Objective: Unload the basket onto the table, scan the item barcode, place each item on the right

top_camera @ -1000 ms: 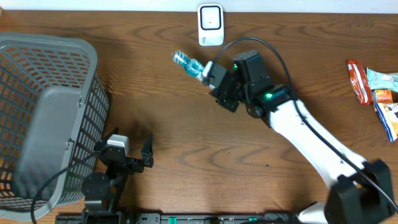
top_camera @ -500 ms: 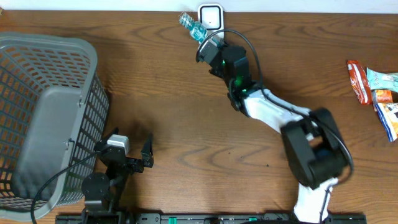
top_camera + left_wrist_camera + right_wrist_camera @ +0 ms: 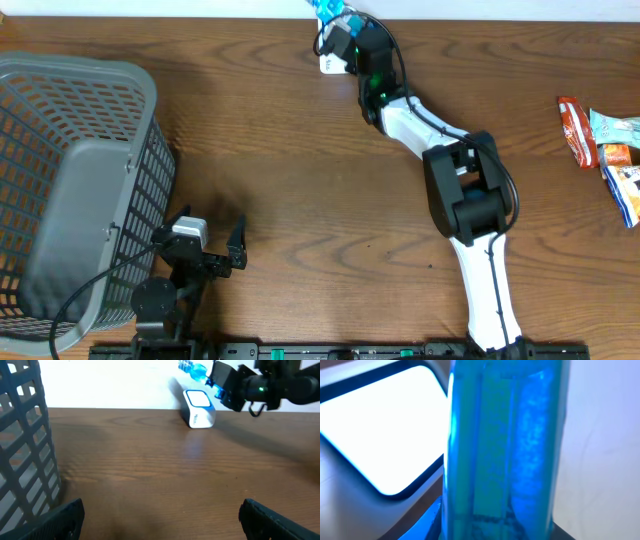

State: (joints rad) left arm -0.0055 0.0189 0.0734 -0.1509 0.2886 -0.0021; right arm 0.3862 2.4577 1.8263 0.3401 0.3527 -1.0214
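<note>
At 12 o'clock our right claw [image 3: 216, 382] grips one blue bottle [image 3: 194, 369] near one scanner [image 3: 199, 408]; our left claw [image 3: 240, 247] gapes wide by one basket [image 3: 70, 190].

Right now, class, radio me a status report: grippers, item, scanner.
Left gripper open, empty, beside basket. Right gripper shut on blue bottle, held just over scanner. Nothing between bottle and scanner window.

Shop checkout, barcode scanner [image 3: 199, 407], plastic basket [image 3: 140, 150]

Translucent blue bottle [image 3: 505, 450], white scanner [image 3: 199, 410]
</note>
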